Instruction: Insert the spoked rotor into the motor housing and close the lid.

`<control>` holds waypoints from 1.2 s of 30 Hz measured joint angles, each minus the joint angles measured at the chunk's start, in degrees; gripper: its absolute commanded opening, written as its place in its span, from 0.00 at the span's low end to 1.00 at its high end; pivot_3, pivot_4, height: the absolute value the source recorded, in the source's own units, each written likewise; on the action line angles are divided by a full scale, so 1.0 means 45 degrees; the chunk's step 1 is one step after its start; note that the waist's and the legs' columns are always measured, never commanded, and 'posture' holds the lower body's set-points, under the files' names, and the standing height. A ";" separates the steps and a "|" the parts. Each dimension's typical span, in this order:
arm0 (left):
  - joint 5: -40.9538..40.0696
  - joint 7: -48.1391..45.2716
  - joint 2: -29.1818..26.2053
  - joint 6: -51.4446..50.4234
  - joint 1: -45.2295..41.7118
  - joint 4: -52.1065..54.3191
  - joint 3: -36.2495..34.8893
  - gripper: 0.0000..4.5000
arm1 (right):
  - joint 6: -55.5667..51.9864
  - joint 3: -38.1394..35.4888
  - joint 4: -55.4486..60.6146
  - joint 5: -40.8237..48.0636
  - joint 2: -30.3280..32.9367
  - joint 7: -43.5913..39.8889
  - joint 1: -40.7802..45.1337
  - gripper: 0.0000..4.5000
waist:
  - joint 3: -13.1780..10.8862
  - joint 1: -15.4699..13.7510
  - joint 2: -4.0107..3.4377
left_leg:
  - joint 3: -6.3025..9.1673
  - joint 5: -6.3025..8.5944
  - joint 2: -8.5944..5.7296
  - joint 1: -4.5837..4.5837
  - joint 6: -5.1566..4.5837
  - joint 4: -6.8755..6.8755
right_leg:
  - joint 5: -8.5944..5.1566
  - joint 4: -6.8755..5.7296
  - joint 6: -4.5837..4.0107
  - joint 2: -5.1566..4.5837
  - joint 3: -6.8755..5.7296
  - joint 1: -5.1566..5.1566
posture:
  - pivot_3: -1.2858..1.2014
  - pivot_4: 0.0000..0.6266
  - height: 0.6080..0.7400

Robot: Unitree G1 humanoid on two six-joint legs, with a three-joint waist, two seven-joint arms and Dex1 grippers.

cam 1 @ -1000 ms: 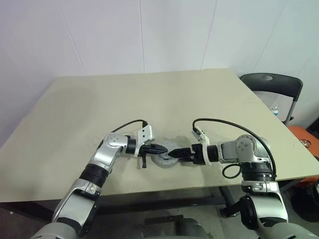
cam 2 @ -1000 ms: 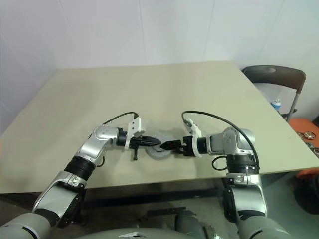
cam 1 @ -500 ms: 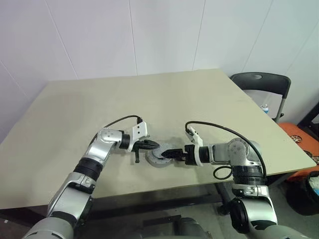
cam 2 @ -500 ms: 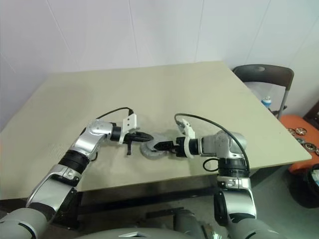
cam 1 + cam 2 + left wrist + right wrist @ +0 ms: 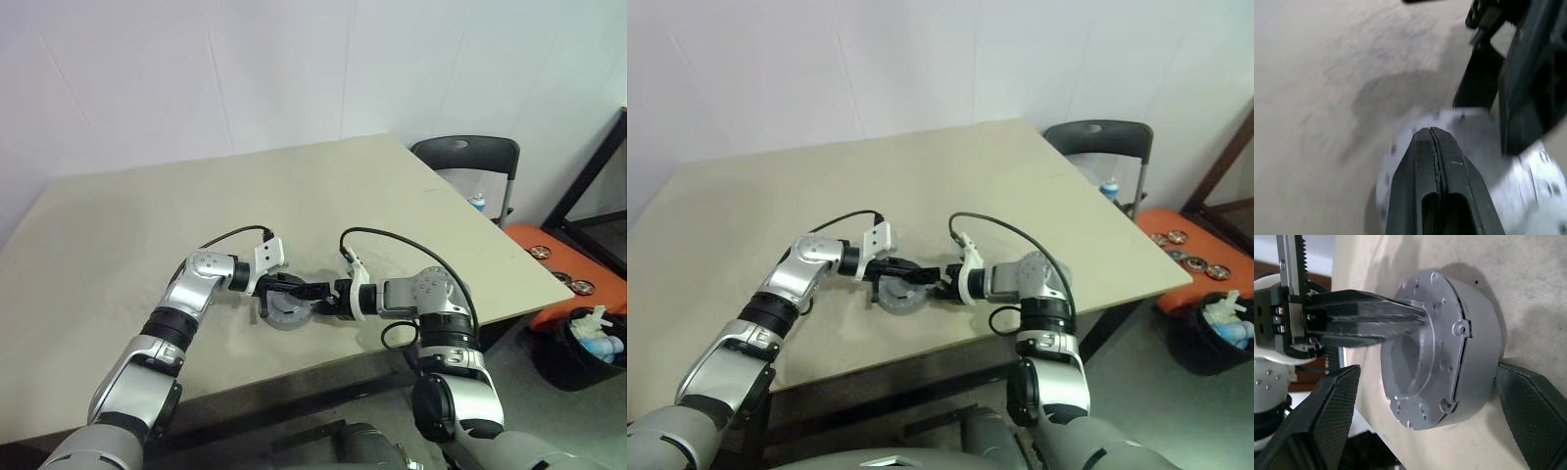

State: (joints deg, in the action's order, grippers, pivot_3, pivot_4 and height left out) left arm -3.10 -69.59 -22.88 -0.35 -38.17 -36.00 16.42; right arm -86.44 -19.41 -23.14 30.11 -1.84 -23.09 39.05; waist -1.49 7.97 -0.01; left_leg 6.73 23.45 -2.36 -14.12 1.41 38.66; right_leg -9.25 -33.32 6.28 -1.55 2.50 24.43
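While the closed left hand [image 5: 290,288] presses the motor housing [image 5: 1449,352], the right hand [image 5: 1425,431] straddles it wide open.

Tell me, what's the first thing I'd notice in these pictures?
Two shiny robot arms meet near the front edge of a tan table. The shut left gripper presses on a closed round grey motor housing, and the right gripper stands open around it. A dark chair waits behind the table's right corner.

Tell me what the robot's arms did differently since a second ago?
The right end effector slid in toward the closed motor housing and now straddles it, fingers wide open on either side. The left end effector stayed shut, its tip resting over the lid. The housing stayed put on the table.
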 measured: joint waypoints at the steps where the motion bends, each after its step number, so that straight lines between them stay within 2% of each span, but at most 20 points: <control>1: 0.0019 -0.0002 -0.0015 0.0020 -0.0004 -0.0043 0.0001 0.00 | 0.0185 0.0001 -0.0213 -0.0013 -0.0142 0.0021 0.0065 0.99 | -0.0001 0.0097 0.0002 | 0.0012 0.0000 0.0025 0.0000 0.0000 -0.0008 | 0.0004 0.0002 0.0005 0.0023 -0.0016 0.0004 | 0.52 0.00 1.00; 9: -0.0013 -0.0307 -0.0262 -0.0061 0.0060 0.0110 -0.0051 0.00 | 0.0475 0.0374 -0.0484 0.0028 -0.0270 -0.0218 0.0110 0.99 | -0.0013 0.0191 -0.0018 | 0.0154 -0.0001 0.0070 0.0053 -0.0001 -0.0125 | 0.0016 0.0006 -0.0017 0.0210 -0.0021 0.0039 | 0.52 0.00 1.00; 17: -0.0271 -0.0826 -0.0782 -0.0371 0.0576 0.1011 -0.0264 0.00 | 0.0390 0.1369 -0.0136 0.0314 0.0545 -0.0875 -0.0019 0.99 | -0.0020 0.0122 -0.0041 | 0.0175 -0.0002 0.0026 -0.0025 0.0002 -0.0147 | 0.0067 0.0056 -0.0137 0.0160 0.0009 0.0102 | 0.52 0.00 1.00; 24: -0.0302 -0.0979 -0.1104 -0.0688 0.0816 0.1523 -0.0334 0.00 | 0.1155 0.3370 0.0750 0.0363 0.1422 -0.1696 -0.0452 0.99 | -0.0013 0.0079 -0.0042 | 0.0167 -0.0001 -0.0001 -0.0025 0.0003 -0.0145 | 0.0064 0.0082 -0.0134 0.0131 0.0015 0.0083 | 0.52 0.00 1.00; 36: -0.0295 -0.1156 -0.1482 -0.0862 0.0966 0.1659 -0.0360 0.00 | 0.1602 0.4161 0.0958 0.0412 0.2290 -0.2344 -0.0643 0.99 | -0.0008 -0.0509 -0.0048 | 0.0167 -0.0001 -0.0004 0.0049 0.0003 -0.0143 | 0.0058 0.0082 -0.0132 0.0143 0.0003 0.0013 | 0.52 0.00 1.00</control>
State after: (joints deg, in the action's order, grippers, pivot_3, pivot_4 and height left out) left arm -4.43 -74.80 -29.55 -4.23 -33.82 -28.54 14.80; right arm -79.23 -0.68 -18.82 31.96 8.47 -33.64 36.16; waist -1.53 5.67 -0.23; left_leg 7.48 23.45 -2.38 -13.90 1.42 38.02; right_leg -8.98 -32.95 5.68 -0.90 2.51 24.49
